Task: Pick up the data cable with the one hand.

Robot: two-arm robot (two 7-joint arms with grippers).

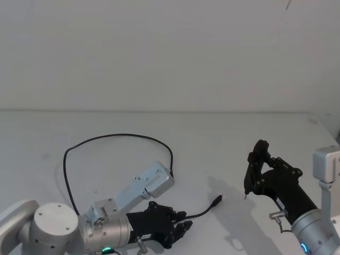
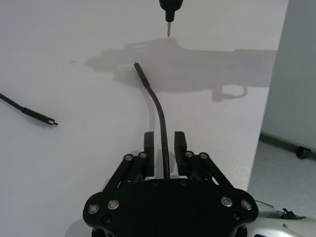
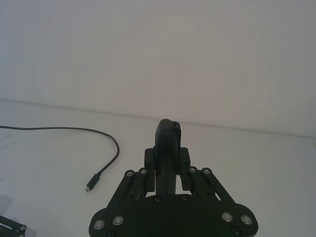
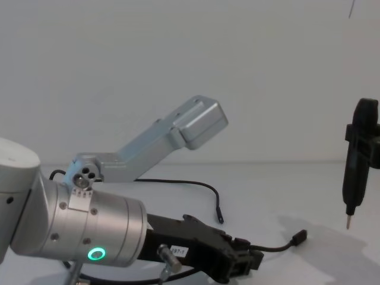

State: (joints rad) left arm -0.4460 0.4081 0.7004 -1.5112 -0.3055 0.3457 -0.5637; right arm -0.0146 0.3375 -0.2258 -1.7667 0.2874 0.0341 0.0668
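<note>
Jaws of the left gripper (image 2: 164,144) gape around the thin black data cable (image 2: 157,104).

A white counter (image 1: 223,133) runs back to a plain white wall (image 1: 159,53). At the lower left, the left gripper (image 1: 183,227) lies low over the counter on a silver wrist lit by a green ring light (image 1: 106,248). The data cable (image 1: 114,136) arcs in a wide loop behind this arm. One end comes out from between the fingers (image 1: 180,217) and stops at a small plug (image 1: 217,201) pointing right. At the right, the right gripper (image 1: 259,162) clamps a black pen-shaped tool (image 1: 248,178), tip down, well apart from the plug.
</note>
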